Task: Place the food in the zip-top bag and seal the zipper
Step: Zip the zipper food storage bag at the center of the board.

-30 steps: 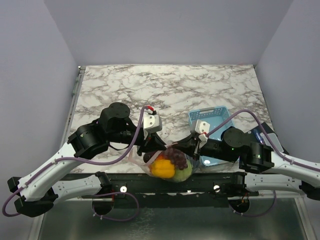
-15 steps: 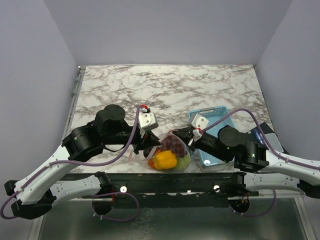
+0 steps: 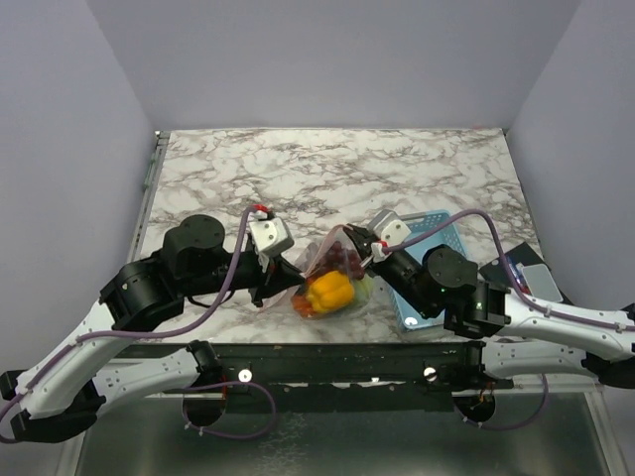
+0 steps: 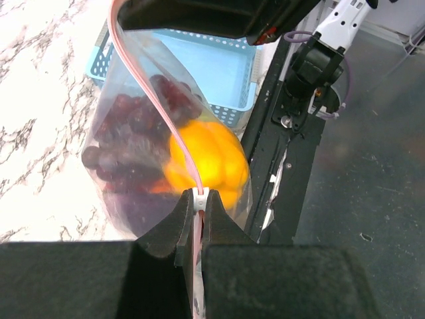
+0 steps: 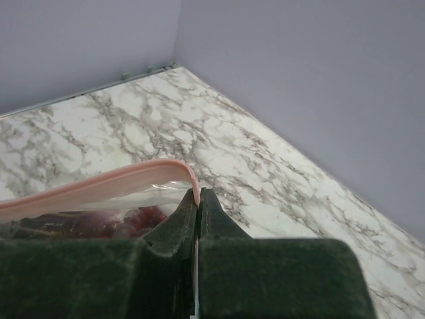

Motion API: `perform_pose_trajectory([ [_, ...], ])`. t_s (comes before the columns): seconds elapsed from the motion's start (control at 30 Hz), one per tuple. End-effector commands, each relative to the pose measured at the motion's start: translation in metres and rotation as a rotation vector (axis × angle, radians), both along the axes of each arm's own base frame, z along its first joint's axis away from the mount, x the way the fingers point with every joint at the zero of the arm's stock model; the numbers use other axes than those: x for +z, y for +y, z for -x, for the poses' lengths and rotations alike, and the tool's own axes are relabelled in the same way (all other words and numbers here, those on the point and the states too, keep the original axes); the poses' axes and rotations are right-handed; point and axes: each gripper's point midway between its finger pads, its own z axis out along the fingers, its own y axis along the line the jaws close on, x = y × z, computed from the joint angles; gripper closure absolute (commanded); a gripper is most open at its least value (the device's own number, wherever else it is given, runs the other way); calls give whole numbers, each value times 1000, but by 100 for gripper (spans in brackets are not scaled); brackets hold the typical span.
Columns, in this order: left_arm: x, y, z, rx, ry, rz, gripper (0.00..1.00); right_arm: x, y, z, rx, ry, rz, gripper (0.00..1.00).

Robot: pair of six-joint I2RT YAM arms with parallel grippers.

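Note:
The clear zip-top bag (image 3: pixel 335 283) hangs between my two grippers just above the table, near its front edge. It holds dark red grapes (image 3: pixel 343 260), a yellow-orange pepper (image 3: pixel 329 291) and a green piece (image 3: pixel 363 290). My left gripper (image 4: pixel 197 197) is shut on the pink zipper (image 4: pixel 154 100) at its white slider, with the grapes (image 4: pixel 123 136) and the pepper (image 4: pixel 209 159) below. My right gripper (image 5: pixel 198 194) is shut on the other end of the pink zipper (image 5: pixel 99 181), with the grapes (image 5: pixel 99 222) just under it. In the top view the left gripper (image 3: pixel 285 286) is at the bag's left and the right gripper (image 3: pixel 354 244) is at its top.
The light-blue basket (image 3: pixel 429 260) stands right of the bag, partly under my right arm. A dark flat object (image 3: pixel 521 270) lies at the table's right edge. The black front rail (image 3: pixel 337 357) runs just below the bag. Marble table stretches behind.
Both grippers have carried the bag away from the front edge and a little left. The left arm has drawn back leftward and the right arm has reached forward over the basket.

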Motion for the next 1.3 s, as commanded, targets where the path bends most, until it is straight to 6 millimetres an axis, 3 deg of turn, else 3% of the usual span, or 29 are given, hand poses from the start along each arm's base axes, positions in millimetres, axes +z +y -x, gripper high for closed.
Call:
perform_pose_trajectory([
  [0.0,-1,19,15,32,72,-7,100,42,-39,-30,-272,-75,-131,99],
  [0.5,-17,45,12,172,121,-31,100,55,-47,-53,-524,-157,-77,99],
  [0.93,-26,66,14,274,169,-53,100,65,-47,-70,-572,-197,-60,99],
  [1.2,-27,70,15,291,179,-39,100,67,-42,-70,-543,-190,-78,99],
  [1.27,-28,68,13,293,179,-40,91,67,-38,-68,-502,-182,-84,99],
])
